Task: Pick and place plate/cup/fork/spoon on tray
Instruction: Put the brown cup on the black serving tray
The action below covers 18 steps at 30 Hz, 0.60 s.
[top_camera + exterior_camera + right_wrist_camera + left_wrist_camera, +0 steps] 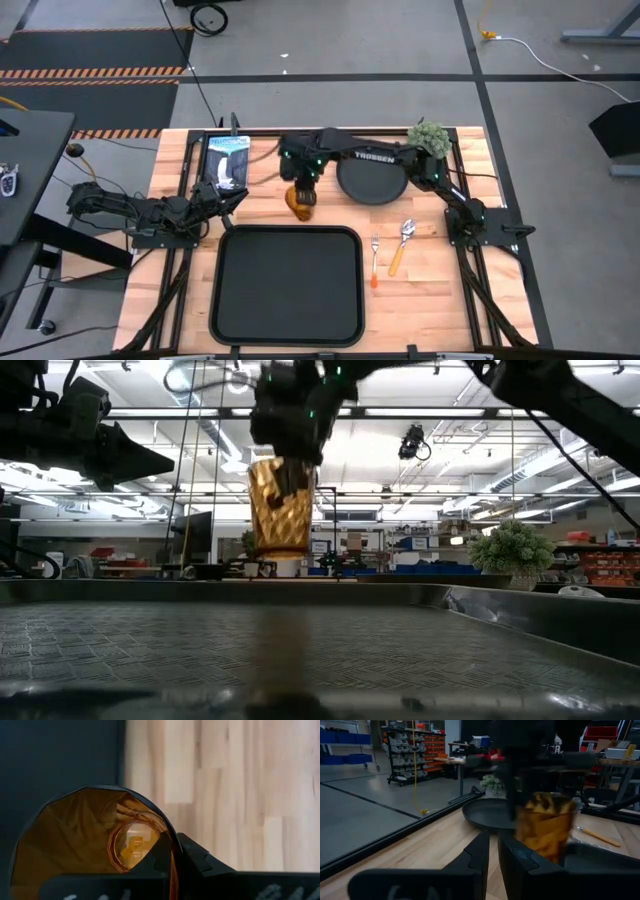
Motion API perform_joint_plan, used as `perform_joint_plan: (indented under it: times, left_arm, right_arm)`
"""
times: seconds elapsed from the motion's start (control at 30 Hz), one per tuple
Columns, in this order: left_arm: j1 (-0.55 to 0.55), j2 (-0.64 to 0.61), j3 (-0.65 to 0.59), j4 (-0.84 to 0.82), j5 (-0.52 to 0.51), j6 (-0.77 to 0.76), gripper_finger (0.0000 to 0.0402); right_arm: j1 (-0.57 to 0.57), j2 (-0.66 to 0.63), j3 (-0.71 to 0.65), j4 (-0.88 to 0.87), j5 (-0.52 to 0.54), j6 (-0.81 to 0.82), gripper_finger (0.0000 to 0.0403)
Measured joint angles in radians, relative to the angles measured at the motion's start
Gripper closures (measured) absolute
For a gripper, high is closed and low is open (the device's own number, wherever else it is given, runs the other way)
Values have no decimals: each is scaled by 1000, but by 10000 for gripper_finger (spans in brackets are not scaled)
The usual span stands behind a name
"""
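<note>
The amber cup is in my right gripper, just beyond the far rim of the black tray. The cup also shows in the low view and the left wrist view. The black plate lies flat on the wood to the cup's right. The fork and the spoon lie flat to the right of the tray. My left gripper waits, shut and empty, to the left of the cup; it also shows in its own wrist view. My right gripper holds the cup by its rim, one finger inside the cup and one outside. The fingers come from above, pointing down. The cup stands about upright under the fingers. Its base is clear of the table.
A small green plant stands at the far right behind the plate. A blue-and-white packet lies at the far left. The tray's inside is bare. Metal rails run along the table's left and right sides.
</note>
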Motion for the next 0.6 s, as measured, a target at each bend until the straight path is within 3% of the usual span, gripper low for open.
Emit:
perform_joint_plan:
  times: [0.23, 0.43, 0.6]
  left_arm:
    - [0, 0, 0, 0, 0, 0, 353]
    - [0, 0, 0, -1, 0, 0, 353]
    - [0, 0, 0, 0, 0, -1, 353]
  right_arm:
    - [141, -42, -2, -134, 104, 113, 385]
    - [235, -47, -50, -205, 284, 248, 385]
    - [300, -53, -89, -211, 296, 316, 385]
